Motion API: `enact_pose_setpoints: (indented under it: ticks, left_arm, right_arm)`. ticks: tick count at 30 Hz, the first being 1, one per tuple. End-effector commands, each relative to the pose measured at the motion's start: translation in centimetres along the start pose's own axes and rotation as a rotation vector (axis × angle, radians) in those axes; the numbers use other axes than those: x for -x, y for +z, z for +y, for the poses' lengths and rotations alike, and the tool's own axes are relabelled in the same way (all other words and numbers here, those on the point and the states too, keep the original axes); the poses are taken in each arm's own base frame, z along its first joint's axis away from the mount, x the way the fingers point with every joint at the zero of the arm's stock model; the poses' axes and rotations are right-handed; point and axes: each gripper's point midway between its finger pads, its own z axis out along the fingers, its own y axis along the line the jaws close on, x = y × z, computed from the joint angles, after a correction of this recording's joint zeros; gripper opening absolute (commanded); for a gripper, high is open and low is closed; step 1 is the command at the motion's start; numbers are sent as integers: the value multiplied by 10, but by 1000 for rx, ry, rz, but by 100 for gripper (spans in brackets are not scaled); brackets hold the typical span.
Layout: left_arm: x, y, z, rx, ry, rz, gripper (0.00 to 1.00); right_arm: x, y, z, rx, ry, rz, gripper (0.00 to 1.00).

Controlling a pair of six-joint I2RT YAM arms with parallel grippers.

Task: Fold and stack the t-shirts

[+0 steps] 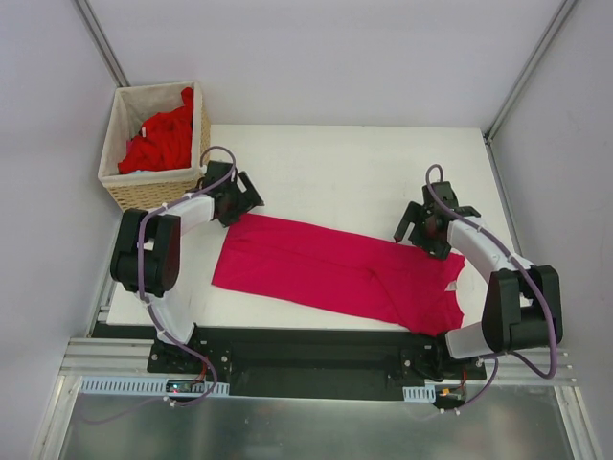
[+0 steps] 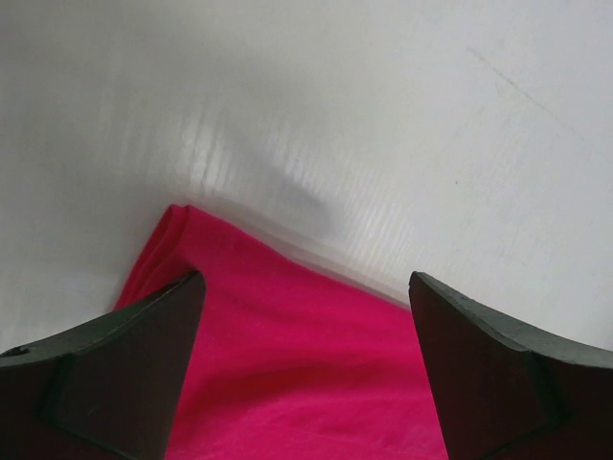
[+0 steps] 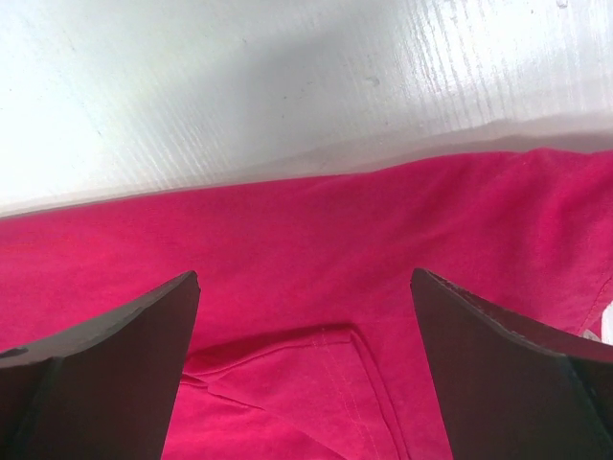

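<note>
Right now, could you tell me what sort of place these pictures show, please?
Likely a robot lab's enclosed test cell: plain white walls round a white table, a magenta t-shirt spread flat, a wicker basket of red t-shirts.

Bright, even light; soft shadows, mild glare, wrist views blurred.

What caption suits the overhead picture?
Open left pincer and right pincer poised over a magenta t-shirt spread on the table; red shirts lie in the wicker basket.

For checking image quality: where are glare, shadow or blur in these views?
Top view: even light, sharp, shirt casts hardly any shadow. Left wrist: soft grey shadow on the table, streaky sheen. Right wrist: bright glare on the table upper right; fingers dark.
</note>
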Motion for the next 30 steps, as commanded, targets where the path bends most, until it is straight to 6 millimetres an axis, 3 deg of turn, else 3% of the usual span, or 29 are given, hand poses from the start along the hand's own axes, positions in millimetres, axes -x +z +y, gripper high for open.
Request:
enact_pose_setpoints:
  ticks: [1,8,13,23,30]
  left_arm:
    - [26,-2,1,1,6,-22,89]
    - [38,-9,-16,-63,14,-39,99]
    - [45,-32,-29,-119,16,-83,99]
    - [45,-85,-36,-185,-7,-161,99]
    - [43,-95,-32,-191,-21,-171,99]
  right_arm:
    - [14,-4,10,24,12,-34,97]
    - [18,-9,9,17,10,-43,97]
    - [17,-8,2,-7,13,-38,97]
    - [5,20,-10,-24,75,40,97]
    - [-4,38,-11,-8,114,97,97]
